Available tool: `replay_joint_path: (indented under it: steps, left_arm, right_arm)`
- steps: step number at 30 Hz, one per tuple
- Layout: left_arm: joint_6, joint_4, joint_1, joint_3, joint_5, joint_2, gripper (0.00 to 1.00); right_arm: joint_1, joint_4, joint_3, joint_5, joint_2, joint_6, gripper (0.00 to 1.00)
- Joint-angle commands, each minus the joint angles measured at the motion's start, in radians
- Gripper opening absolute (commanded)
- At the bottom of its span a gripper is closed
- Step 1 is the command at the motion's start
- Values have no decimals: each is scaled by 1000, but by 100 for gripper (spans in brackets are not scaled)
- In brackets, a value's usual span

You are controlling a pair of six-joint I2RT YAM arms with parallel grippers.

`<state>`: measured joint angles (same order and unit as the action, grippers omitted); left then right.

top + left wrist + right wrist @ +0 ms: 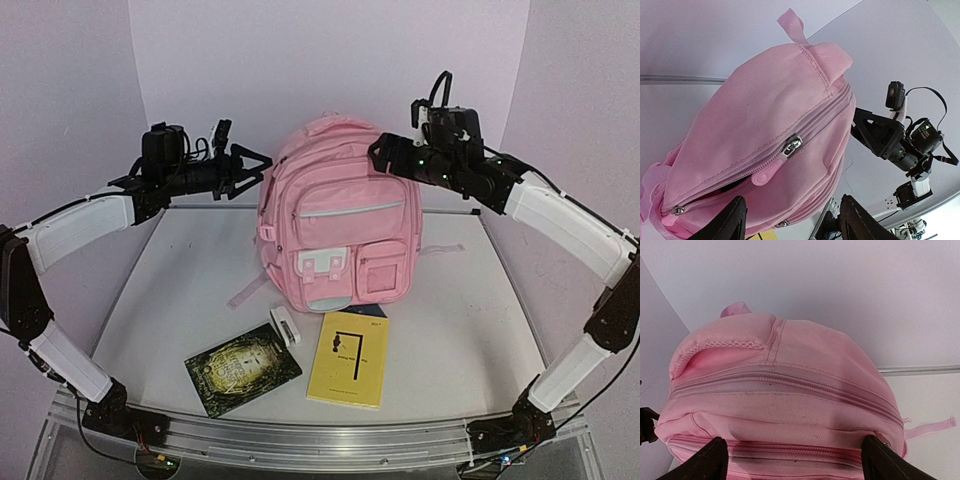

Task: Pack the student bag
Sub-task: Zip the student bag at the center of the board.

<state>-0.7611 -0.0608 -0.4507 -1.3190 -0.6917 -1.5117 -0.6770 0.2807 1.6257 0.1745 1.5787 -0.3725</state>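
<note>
The student bag (340, 215) stands upright at the back of the tabletop (470, 300), with its pockets toward you. Both arms are raised to its top, one at each side. The left tool (794, 200) has its fingers apart and holds nothing. The right tool (794, 440) is also spread wide and empty, just in front of the bag's upper zips.

The dark green book (243, 368), the yellow book (348, 358) and a small white item (285, 326) lie in front of the bag, so nothing seems to be packed yet. I judge that the step in hand is opening the main compartment.

The left wrist view shows the zip slider (792, 145) with its pink pull (762, 177); below it a dark gap suggests the zip is partly open. Next, you should probably close one tool on that pull and steady the bag with the other, because soft fabric may tip or fold.
</note>
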Motion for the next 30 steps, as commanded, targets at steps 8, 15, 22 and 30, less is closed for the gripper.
replay_joint_path:
  steps: [8,15,22,30]
  left_arm:
    - [-119,-132,0,19,-50,-39,64]
    - [-119,-130,-1,-2,-55,-72,63]
    - [-152,-184,0,-10,-76,-102,63]
    - [-163,-235,-1,-35,-109,-121,58]
  right_arm:
    - [16,-80,-45,5,-24,-22,95]
    - [27,-83,-79,-7,-52,3,98]
    - [31,-105,-127,-101,-76,35,98]
    - [31,-120,-173,-125,-77,11,95]
